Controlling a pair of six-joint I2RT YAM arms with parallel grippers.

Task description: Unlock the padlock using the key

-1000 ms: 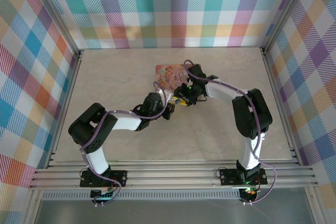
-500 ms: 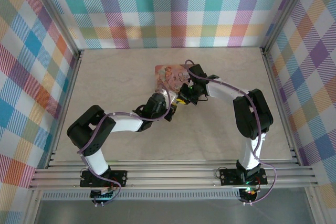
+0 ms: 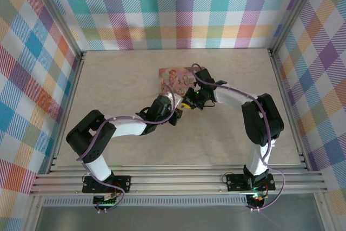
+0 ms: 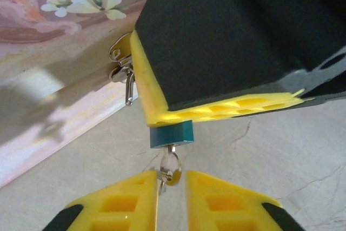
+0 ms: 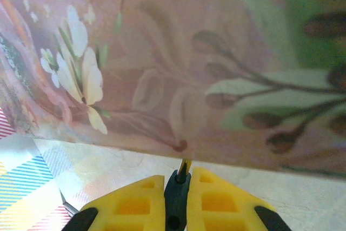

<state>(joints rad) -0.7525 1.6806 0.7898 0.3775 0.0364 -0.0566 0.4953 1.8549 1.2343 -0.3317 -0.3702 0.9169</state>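
Observation:
The blue padlock [image 4: 172,132] hangs at the front of the pink floral tin [image 4: 65,31], its shackle towards the tin's metal hasp [image 4: 121,68]. My right gripper [image 5: 177,179] is shut on the padlock [image 5: 176,198], seen edge-on as a dark sliver between the yellow fingers [image 4: 216,109]. The small metal key [image 4: 172,162] sticks in the bottom of the padlock, with a thin ring on its bow. My left gripper [image 4: 172,176] stands just below, open a little, the key's bow in the narrow gap. From above, both grippers [image 3: 184,106] meet at the tin's near edge.
The pink tin [image 3: 174,77] lies mid-table, right behind both grippers. Bare beige tabletop [image 3: 124,74] spreads all round it. Checkered walls and metal rails [image 3: 70,90] border the workspace on the left, right and back.
The left arm has stretched towards the tin, its elbow sliding left. The right gripper has edged a little to the right and front. The tin has shifted slightly.

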